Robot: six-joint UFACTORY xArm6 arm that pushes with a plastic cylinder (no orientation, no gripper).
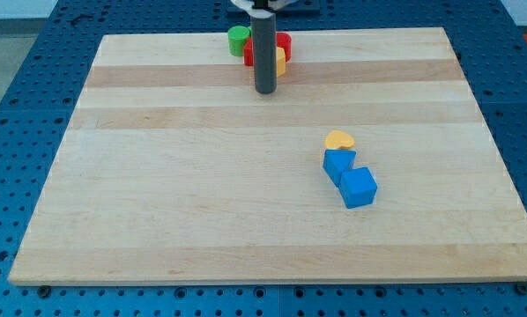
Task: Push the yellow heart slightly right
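Observation:
The yellow heart (339, 139) lies flat on the wooden board (202, 202), right of centre. It touches the top edge of a blue block (338, 164). A blue cube (359, 187) sits against that block's lower right. My tip (264, 91) is near the view's top centre, well up and to the left of the yellow heart, with bare board between them.
A cluster sits at the board's top edge behind the rod: a green cylinder (238, 39), a red block (284, 42) and a yellow block (280, 62), partly hidden by the rod. A blue pegboard table (17, 97) surrounds the board.

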